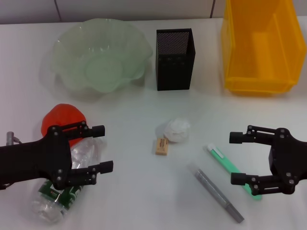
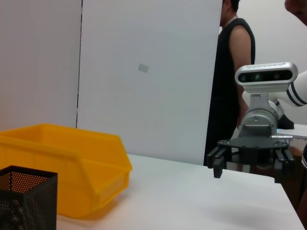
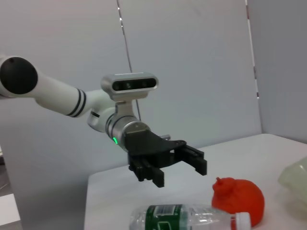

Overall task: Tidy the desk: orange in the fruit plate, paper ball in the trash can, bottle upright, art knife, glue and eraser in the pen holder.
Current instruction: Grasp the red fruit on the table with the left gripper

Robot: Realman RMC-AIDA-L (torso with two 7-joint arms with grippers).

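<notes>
Left hand (image 1: 102, 147) spread wide, empty, hovering above lying bottle (image 1: 62, 184) beside orange (image 1: 61, 122). Right hand (image 1: 235, 158) wide open, empty, over green pen (image 1: 233, 171), near right.

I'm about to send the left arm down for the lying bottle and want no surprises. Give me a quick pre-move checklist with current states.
1. Left gripper jaws open: ok.
2. Clear plastic water bottle with green label on its side under that gripper: ok, not yet upright.
3. Red-orange round orange close beside the bottle's cap end; touching or not: cannot tell.
4. Pale green scalloped glass fruit plate empty and unobstructed: ok.
5. Right gripper open, hanging apart over the green and grey pen-like tools: ok.
</notes>
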